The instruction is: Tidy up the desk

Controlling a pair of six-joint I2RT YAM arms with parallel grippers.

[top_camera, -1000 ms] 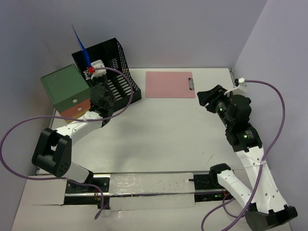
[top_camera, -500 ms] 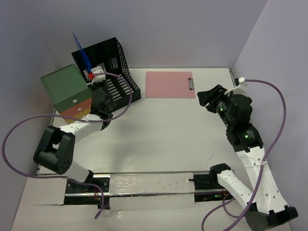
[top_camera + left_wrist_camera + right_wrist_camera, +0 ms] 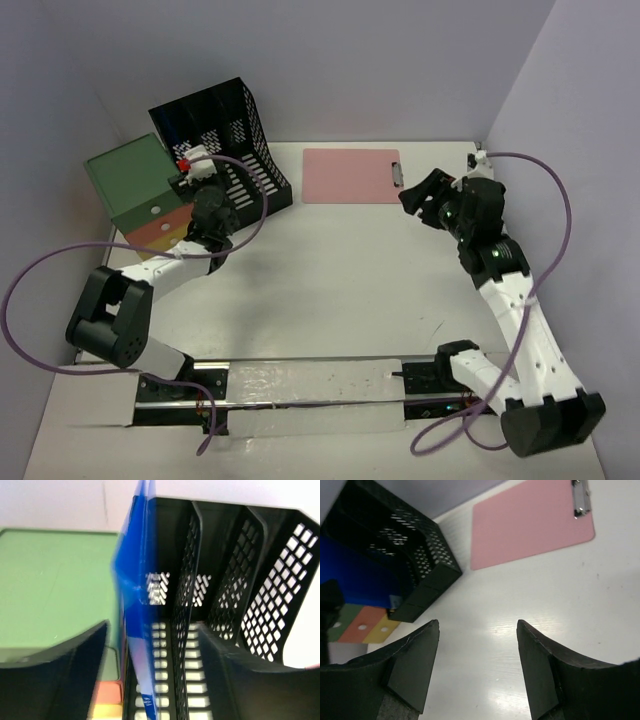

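The desk (image 3: 340, 270) is a white tabletop between lilac walls. A black mesh file rack (image 3: 245, 130) stands at its back left. In the left wrist view a blue folder (image 3: 135, 605) stands in the rack's (image 3: 260, 580) leftmost slot. My left gripper (image 3: 152, 627) is open, its fingers wide apart on either side of the folder's near edge. In the top view this gripper (image 3: 192, 178) sits at the rack's front left corner. My right gripper (image 3: 415, 195) hangs open over bare desk (image 3: 510, 645), beside a pink clipboard (image 3: 350, 175). Nothing lies between its fingers (image 3: 415, 665).
A green drawer box (image 3: 130, 180) with orange and yellow drawer fronts stands left of the rack, touching it. The pink clipboard (image 3: 530, 520) lies flat at the back middle, clip to the right. A metal rail (image 3: 300, 385) runs along the near edge. Purple cables loop off both arms.
The blue folder stood high above the rack and has dropped down into its slot. My left gripper has opened off it. My right arm has shifted slightly left towards the clipboard.
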